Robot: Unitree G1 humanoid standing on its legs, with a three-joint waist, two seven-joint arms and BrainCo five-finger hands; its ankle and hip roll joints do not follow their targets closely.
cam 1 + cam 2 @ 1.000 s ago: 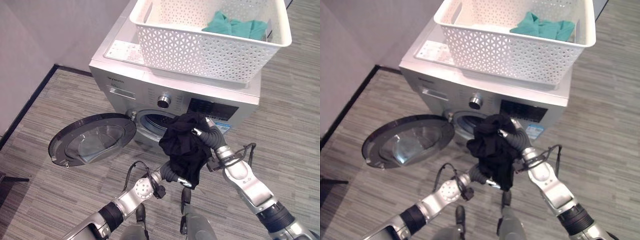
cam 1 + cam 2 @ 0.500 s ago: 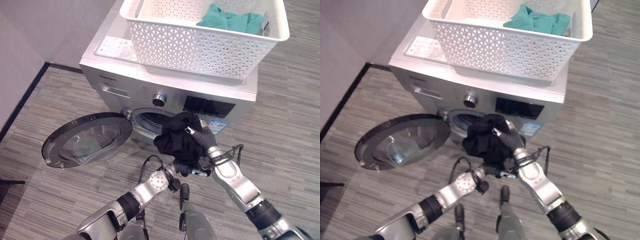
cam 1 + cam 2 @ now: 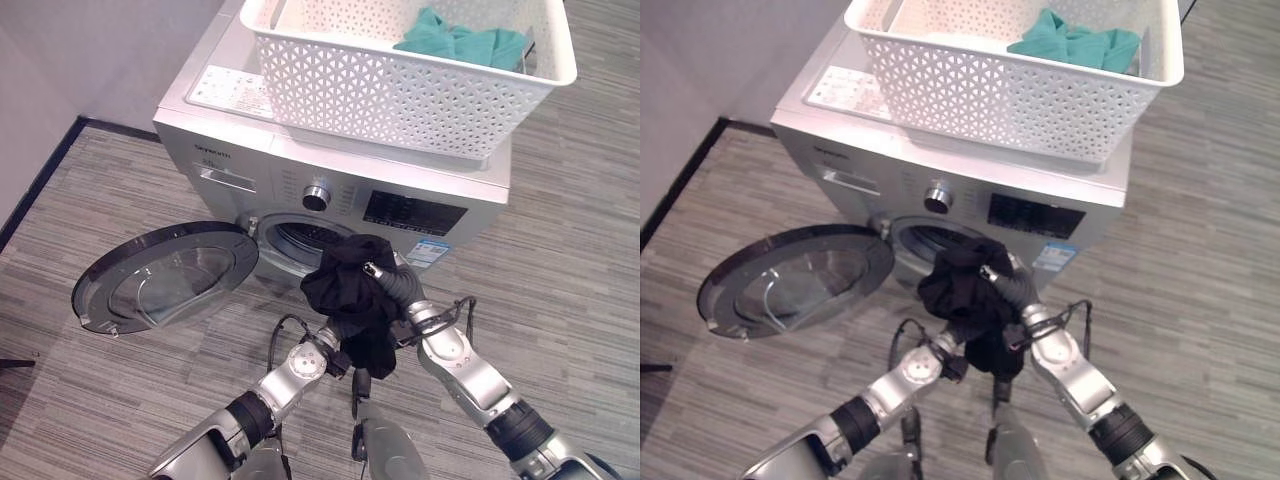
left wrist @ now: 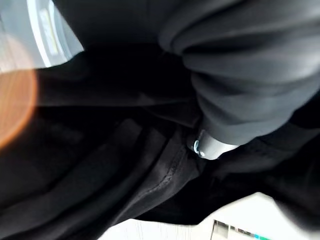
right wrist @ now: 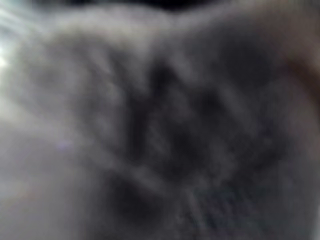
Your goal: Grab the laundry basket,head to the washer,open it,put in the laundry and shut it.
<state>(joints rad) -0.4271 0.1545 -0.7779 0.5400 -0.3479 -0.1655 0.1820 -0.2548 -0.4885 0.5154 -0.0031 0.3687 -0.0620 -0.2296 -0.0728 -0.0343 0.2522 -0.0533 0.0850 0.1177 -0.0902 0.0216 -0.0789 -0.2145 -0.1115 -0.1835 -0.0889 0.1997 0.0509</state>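
A bunched black garment (image 3: 348, 292) hangs between my two hands, just in front of and to the right of the washer's open drum (image 3: 297, 240). My right hand (image 3: 397, 288) comes in from the right with its dark ribbed cover against the cloth; one silver finger (image 3: 369, 268) curls over the top of the bundle. My left hand (image 3: 337, 350) is tucked under the garment from below. The round door (image 3: 160, 277) stands wide open to the left. On the silver washer (image 3: 250, 120) sits the white lattice basket (image 3: 400, 95) with a teal cloth (image 3: 460, 42) inside. Black fabric (image 4: 125, 165) covers the left wrist view.
A grey wall with a dark skirting (image 3: 40, 170) runs along the left of the washer. Striped grey flooring (image 3: 560, 260) lies open to the right of the machine and in front of the door.
The camera has shifted slightly. My left arm has pushed further forward under the black garment. The bundle stays between both hands in front of the drum opening.
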